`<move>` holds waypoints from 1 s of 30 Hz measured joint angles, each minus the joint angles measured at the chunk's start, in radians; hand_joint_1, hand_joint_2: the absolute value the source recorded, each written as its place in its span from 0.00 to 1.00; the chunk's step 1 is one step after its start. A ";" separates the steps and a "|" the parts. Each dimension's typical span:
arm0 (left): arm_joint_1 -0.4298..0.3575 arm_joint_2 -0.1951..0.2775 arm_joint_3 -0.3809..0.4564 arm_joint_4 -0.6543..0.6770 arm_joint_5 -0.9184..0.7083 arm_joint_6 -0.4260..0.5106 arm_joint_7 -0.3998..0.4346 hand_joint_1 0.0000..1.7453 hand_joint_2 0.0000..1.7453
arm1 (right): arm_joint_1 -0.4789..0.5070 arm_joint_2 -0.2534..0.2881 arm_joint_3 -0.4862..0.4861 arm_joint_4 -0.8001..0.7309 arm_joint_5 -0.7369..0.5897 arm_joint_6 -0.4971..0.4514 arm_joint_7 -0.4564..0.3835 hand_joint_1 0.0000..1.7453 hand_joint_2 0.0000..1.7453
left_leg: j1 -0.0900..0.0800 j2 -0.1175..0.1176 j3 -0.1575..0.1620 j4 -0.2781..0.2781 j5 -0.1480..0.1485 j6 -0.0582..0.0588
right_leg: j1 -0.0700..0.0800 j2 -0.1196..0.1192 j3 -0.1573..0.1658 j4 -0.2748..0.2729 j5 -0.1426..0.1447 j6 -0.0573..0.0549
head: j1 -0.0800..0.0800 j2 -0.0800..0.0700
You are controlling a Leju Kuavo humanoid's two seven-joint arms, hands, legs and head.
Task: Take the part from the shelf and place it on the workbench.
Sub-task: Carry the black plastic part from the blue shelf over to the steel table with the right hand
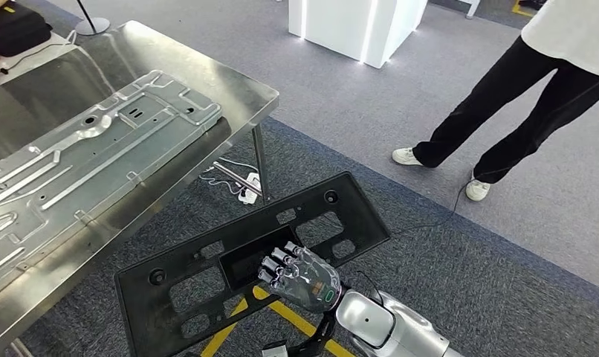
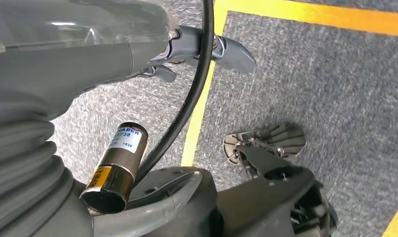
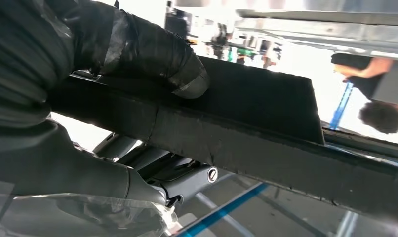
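The steel workbench (image 1: 207, 56) waits at ten o'clock, so I keep my right hand (image 1: 300, 274) clamped on the black part (image 1: 207, 275), low over the carpet, and lift it level; left hand's state I cannot tell.

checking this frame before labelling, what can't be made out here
- Head view: the black part is cut off by the bottom edge, and the right robot hand covers its middle.
- Head view: the workbench and the metal panel run off the left edge.
- Left wrist view: the left robot hand is blurred, its state unclear.
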 joint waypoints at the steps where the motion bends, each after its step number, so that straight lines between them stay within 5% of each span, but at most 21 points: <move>1: 0.000 0.000 0.000 0.000 0.000 0.000 0.000 0.00 1.00 | -0.001 0.000 -0.001 0.000 0.000 0.000 0.000 1.00 1.00 | 0.001 -0.013 -0.001 0.003 -0.001 -0.002 | -0.001 0.018 0.028 -0.069 0.038 -0.003 | 0.000 0.000; 4: -0.003 -0.001 0.000 0.000 0.000 -0.001 -0.001 0.00 1.00 | -0.003 0.000 -0.004 0.000 0.000 0.000 -0.001 1.00 1.00 | 0.000 -0.047 -0.012 0.013 -0.004 -0.014 | -0.004 0.068 0.083 -0.202 0.081 -0.009 | 0.000 0.000; 6: -0.001 -0.001 0.001 0.000 0.000 -0.001 -0.001 0.00 1.00 | -0.004 0.000 -0.004 0.000 -0.003 0.000 -0.004 1.00 1.00 | 0.002 -0.067 -0.019 0.012 -0.002 -0.026 | -0.004 0.055 0.087 -0.208 0.080 -0.014 | 0.000 0.000; 9: 0.002 0.000 0.003 0.000 0.000 -0.001 -0.001 0.00 1.00 | -0.009 0.004 -0.005 0.000 -0.009 0.000 -0.007 1.00 1.00 | -0.001 -0.010 -0.047 0.071 -0.040 -0.040 | -0.008 0.019 0.099 -0.223 0.084 -0.031 | -0.003 0.000; 11: 0.000 0.000 0.004 0.000 0.000 -0.001 -0.001 0.00 1.00 | -0.009 0.003 -0.005 0.002 -0.012 0.000 -0.007 1.00 1.00 | 0.001 0.041 -0.105 0.193 -0.101 -0.046 | -0.005 -0.009 0.103 -0.225 0.082 -0.039 | -0.005 0.000; 13: -0.001 0.000 0.005 0.000 0.000 -0.001 -0.002 0.00 1.00 | -0.006 0.003 -0.005 0.003 -0.012 0.000 -0.008 1.00 1.00 | 0.005 0.056 -0.152 0.286 -0.129 -0.052 | -0.004 -0.038 0.105 -0.224 0.078 -0.039 | -0.005 0.000; 15: -0.001 0.000 0.006 0.000 0.000 -0.001 0.000 0.00 1.00 | -0.005 0.003 -0.005 0.004 -0.012 0.000 -0.009 1.00 1.00 | 0.008 0.068 -0.126 0.237 -0.085 -0.055 | -0.005 -0.064 0.109 -0.222 0.072 -0.035 | -0.005 0.000; 17: -0.001 0.000 0.006 0.000 0.000 -0.001 0.001 0.00 1.00 | -0.007 0.003 -0.005 0.004 -0.012 0.000 -0.009 1.00 1.00 | 0.005 0.105 -0.051 0.099 -0.025 -0.052 | -0.003 -0.085 0.117 -0.219 0.064 -0.027 | -0.005 0.000; 19: -0.003 0.000 0.006 0.000 0.000 -0.001 0.001 0.00 1.00 | -0.011 0.004 -0.005 0.004 -0.012 0.000 -0.010 1.00 1.00 | -0.001 0.127 -0.014 0.025 -0.007 -0.040 | 0.002 -0.102 0.123 -0.217 0.057 -0.017 | -0.004 0.000; 22: -0.002 0.000 0.006 0.000 0.000 -0.001 0.002 0.00 1.00 | -0.016 0.006 -0.005 0.004 -0.015 0.000 -0.014 1.00 1.00 | -0.004 0.099 -0.012 0.014 -0.007 -0.020 | 0.002 -0.121 0.130 -0.217 0.050 -0.001 | -0.004 0.000; 24: -0.003 0.000 0.006 0.000 0.000 -0.001 0.001 0.00 1.00 | -0.020 0.009 -0.005 0.005 -0.023 0.000 -0.018 1.00 1.00 | 0.000 0.078 -0.008 0.007 -0.003 -0.009 | -0.003 -0.086 0.116 -0.177 0.020 0.009 | -0.004 0.000; 26: -0.007 -0.002 0.007 0.000 0.000 -0.001 0.001 0.00 1.00 | -0.020 0.010 -0.005 0.007 -0.032 0.000 -0.020 1.00 1.00 | 0.001 0.057 -0.007 0.006 -0.001 -0.002 | -0.006 -0.033 0.059 -0.060 -0.039 0.013 | -0.003 0.000; 28: -0.009 -0.003 0.007 0.000 0.000 -0.001 0.001 0.00 1.00 | -0.017 0.009 -0.005 0.013 -0.035 0.000 -0.020 1.00 1.00 | -0.002 0.031 -0.008 0.007 -0.001 0.001 | -0.005 -0.011 -0.007 0.057 -0.073 0.012 | -0.002 0.000; 30: -0.007 -0.003 0.007 0.000 0.000 -0.001 0.001 0.00 1.00 | -0.015 0.008 -0.005 0.019 -0.035 0.000 -0.021 1.00 1.00 | -0.005 0.003 -0.007 0.009 -0.001 0.002 | -0.004 -0.003 -0.014 0.043 -0.032 0.005 | -0.003 0.000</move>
